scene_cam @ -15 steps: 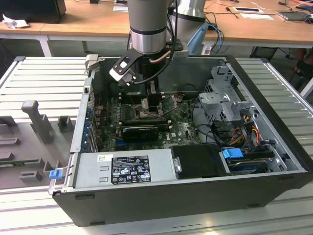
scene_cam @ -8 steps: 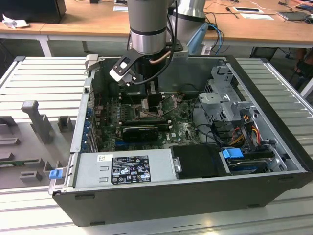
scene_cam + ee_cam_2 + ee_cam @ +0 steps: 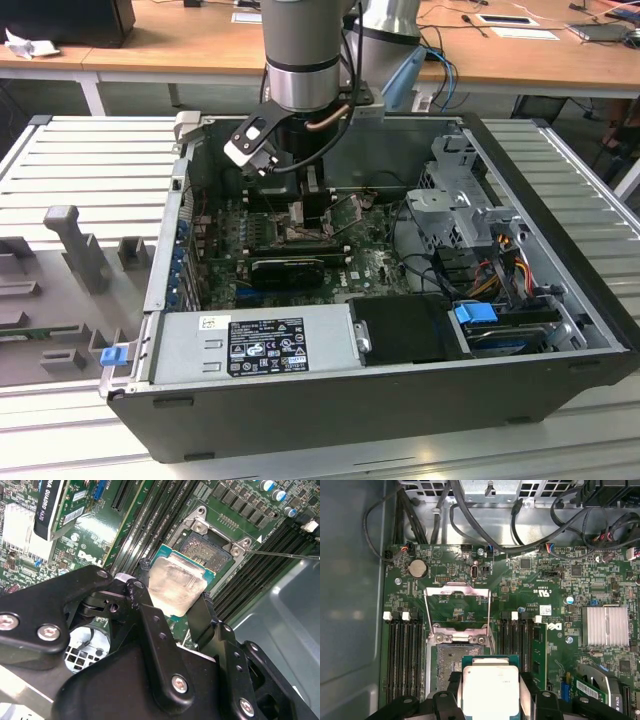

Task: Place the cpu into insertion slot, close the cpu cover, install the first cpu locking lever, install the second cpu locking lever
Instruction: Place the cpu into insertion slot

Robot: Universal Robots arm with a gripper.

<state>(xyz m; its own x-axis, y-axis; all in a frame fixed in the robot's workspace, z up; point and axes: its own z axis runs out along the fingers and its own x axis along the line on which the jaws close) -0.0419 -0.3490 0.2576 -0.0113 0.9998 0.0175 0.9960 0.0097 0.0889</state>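
Note:
My gripper (image 3: pixel 173 586) is shut on the cpu (image 3: pixel 180 577), a small square chip with a silver top and green edge, one black finger on each side. In the first wrist view the cpu (image 3: pixel 490 682) hangs in the gripper (image 3: pixel 490 697) just above and partly over the insertion slot (image 3: pixel 445 662), whose dark square pin field is exposed. The insertion slot (image 3: pixel 210 545) lies just beyond the chip in the second wrist view. The cpu cover (image 3: pixel 457 590) is swung open, lying back past the slot's far edge. In the exterior view the gripper (image 3: pixel 300 200) reaches down into the open computer case.
Memory slots (image 3: pixel 402 650) flank the socket on both sides. A finned heatsink (image 3: pixel 607 625) and a graphics card (image 3: pixel 47 505) sit nearby. The power supply (image 3: pixel 250 342), drive cage (image 3: pixel 460 200) and loose cables (image 3: pixel 485 520) crowd the case walls.

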